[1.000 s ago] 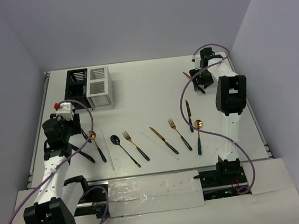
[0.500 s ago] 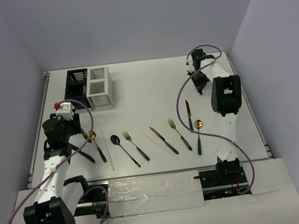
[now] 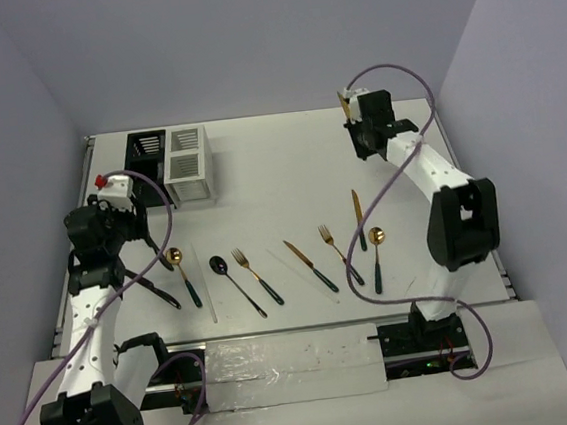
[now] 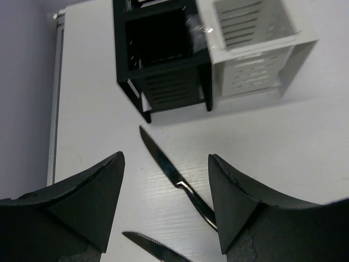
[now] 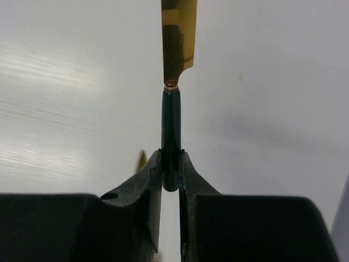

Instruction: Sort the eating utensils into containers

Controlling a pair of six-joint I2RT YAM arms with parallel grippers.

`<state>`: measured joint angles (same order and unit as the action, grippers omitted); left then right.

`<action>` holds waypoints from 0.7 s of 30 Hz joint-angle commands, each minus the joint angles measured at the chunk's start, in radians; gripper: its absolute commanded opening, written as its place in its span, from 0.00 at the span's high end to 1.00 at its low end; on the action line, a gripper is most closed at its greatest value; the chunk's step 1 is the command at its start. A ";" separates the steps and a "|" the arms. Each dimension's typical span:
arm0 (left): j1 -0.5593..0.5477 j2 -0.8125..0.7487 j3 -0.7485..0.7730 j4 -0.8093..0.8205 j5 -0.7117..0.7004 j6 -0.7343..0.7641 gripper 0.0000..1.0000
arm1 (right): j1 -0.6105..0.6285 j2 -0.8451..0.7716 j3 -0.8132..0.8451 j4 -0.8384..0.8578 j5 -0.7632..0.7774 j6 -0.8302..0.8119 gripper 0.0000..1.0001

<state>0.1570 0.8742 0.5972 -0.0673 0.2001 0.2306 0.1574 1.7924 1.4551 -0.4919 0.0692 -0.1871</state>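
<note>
Top view: we see the right fingers [image 3: 351, 116] raised over the far right of the desk [image 3: 280, 173], clamped on a gold knife [image 3: 343, 103]. The left fingers [image 3: 130, 235] hover wide open and empty at mid-left, by two black knives [image 3: 155, 288]. The black caddy [image 3: 146, 157] and white caddy [image 3: 188, 161] sit far left, well apart from the held knife, and a row of utensils [image 3: 259, 277] lies along the near desk. Left wrist view: the open fingers straddle one black knife, both caddies just ahead. Right wrist view: the fingers pinch the dark green handle [image 5: 170, 125] near its end, blade [image 5: 177, 38] pointing away. We judge it light, stiff and slick. This thin end grip could let it swivel, so mid-handle would suit better.
</note>
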 commanded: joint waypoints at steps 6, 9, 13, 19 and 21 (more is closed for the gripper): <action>0.001 -0.011 0.300 -0.279 0.512 -0.009 0.28 | 0.267 -0.359 -0.310 0.640 -0.153 0.236 1.00; -0.005 -0.007 0.355 -0.263 0.623 -0.097 0.24 | 0.390 -0.384 -0.384 0.801 -0.175 0.322 1.00; -0.030 0.017 0.403 -0.189 0.676 -0.195 0.23 | 0.539 -0.363 -0.392 0.918 -0.164 0.377 1.00; -0.086 0.083 0.414 -0.121 0.668 -0.275 0.17 | 0.718 -0.242 -0.297 0.986 -0.102 0.379 1.00; -0.093 0.114 0.418 -0.101 0.656 -0.298 0.17 | 0.741 -0.199 -0.276 1.012 -0.118 0.394 1.00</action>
<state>0.0772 0.9550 0.9733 -0.2314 0.8234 -0.0021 0.8696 1.5555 1.1130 0.3923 -0.0696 0.1715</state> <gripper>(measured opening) 0.829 0.180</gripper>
